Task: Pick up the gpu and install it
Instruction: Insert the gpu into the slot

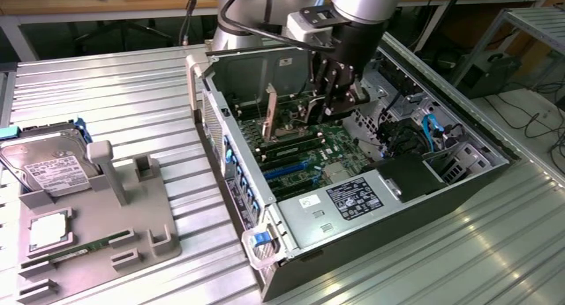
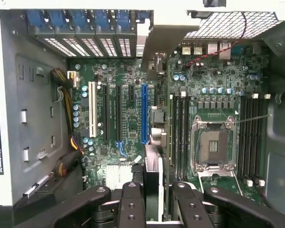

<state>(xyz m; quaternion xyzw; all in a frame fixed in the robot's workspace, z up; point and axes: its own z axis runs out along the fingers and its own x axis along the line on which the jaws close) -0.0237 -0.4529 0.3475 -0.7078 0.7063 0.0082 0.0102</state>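
The gpu is held edge-on between my gripper's two black fingers, so it appears as a thin dark strip. Its end bracket reaches toward the case's rear slot covers. The card hangs above the motherboard, just beside the long blue expansion slot and roughly parallel to it. In the exterior view my gripper is lowered inside the open computer case, shut on the gpu, whose bracket end points to the case's rear wall.
On the exterior view's left, a grey fixture tray carries a silver hard drive, a processor and a RAM stick. Inside the case are the empty processor socket, the power supply and blue cables.
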